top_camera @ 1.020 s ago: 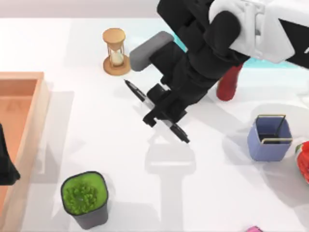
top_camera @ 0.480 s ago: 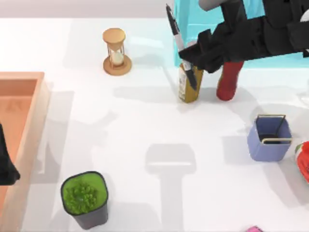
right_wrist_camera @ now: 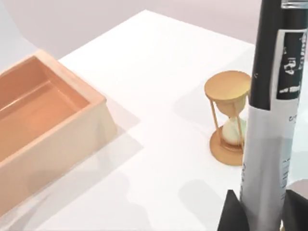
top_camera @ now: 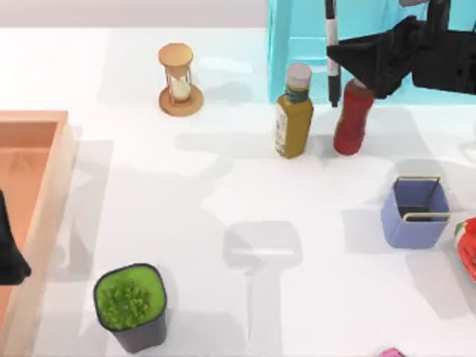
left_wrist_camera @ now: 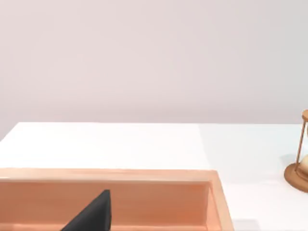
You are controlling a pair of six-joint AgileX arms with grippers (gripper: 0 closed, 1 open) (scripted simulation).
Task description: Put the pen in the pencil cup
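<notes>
Pen (top_camera: 332, 52) clamped upright in right tool (top_camera: 349, 63), raised behind bottles, pencil cup (top_camera: 416, 212) apart

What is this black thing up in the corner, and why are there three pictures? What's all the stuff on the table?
That black thing is a robot arm's hand. The robot has two arms. One picture looks down from above the table; the other two come from little cameras on each arm's wrist.

The right hand is up above the far side of the table, pinching a pen. Its own camera sees the pen very close. It wants to drop it into the blue cup at the right.

The left hand waits over a wooden tray. Also on the table: an hourglass, a yellow bottle, a red bottle and a potted plant.
</notes>
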